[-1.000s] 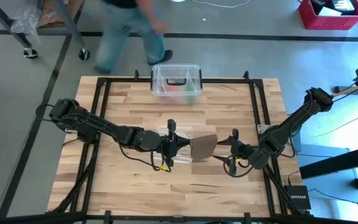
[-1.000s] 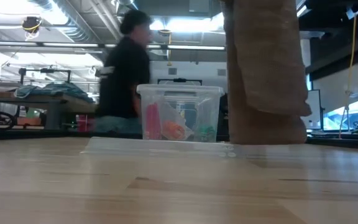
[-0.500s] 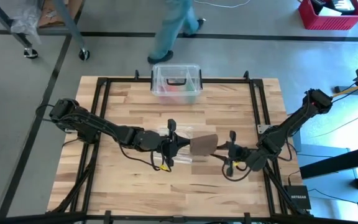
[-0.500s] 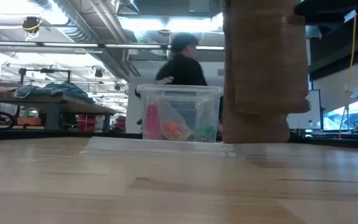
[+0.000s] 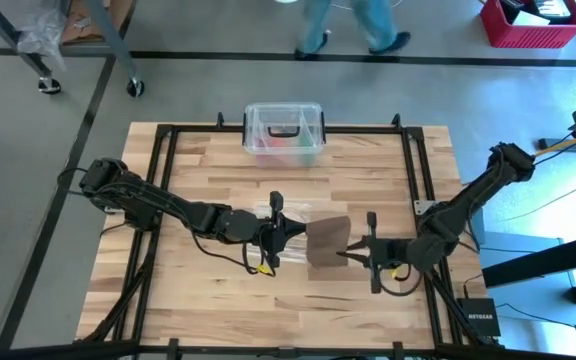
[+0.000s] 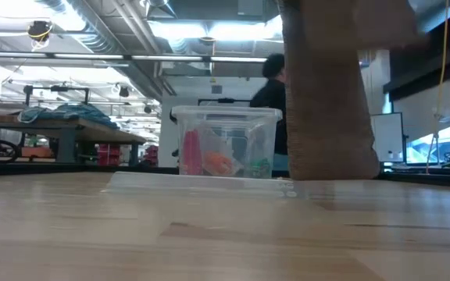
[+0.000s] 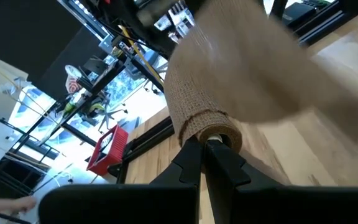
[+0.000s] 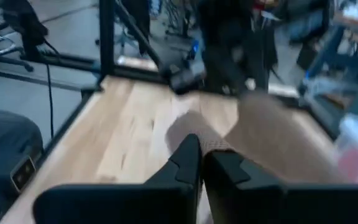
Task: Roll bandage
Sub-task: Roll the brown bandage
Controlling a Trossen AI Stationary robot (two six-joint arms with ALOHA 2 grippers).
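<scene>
The bandage [image 5: 327,241], a dark brown strip of soft, coarsely woven fabric, is held near the middle of the pale wooden plank counter [image 5: 198,170], between the two arms. In the left wrist view its open, net-like weave is plainly seen, and one end is curled into a small tube. That curled end is pinched by the left gripper [image 7: 204,144], whose two dark, wedge-shaped fingers are pressed together on it. From the opposite side the other edge of the strip is met by the right gripper [image 8: 201,155]; its fingers [image 8: 185,163] are drawn almost together with the fabric at their tips, though whether the cloth is actually clamped cannot be told. In the low view the bandage is seen as a broad, limp brown sheet hanging above the counter. A clear plastic box [image 5: 283,133] with rounded corners and a black handle stands at the far edge of the counter, coloured items showing through its walls. A flat clear plastic lid [image 6: 201,184] lies on the wood beneath the left gripper. A person's legs [image 5: 348,25] are seen on the grey floor beyond the counter.
</scene>
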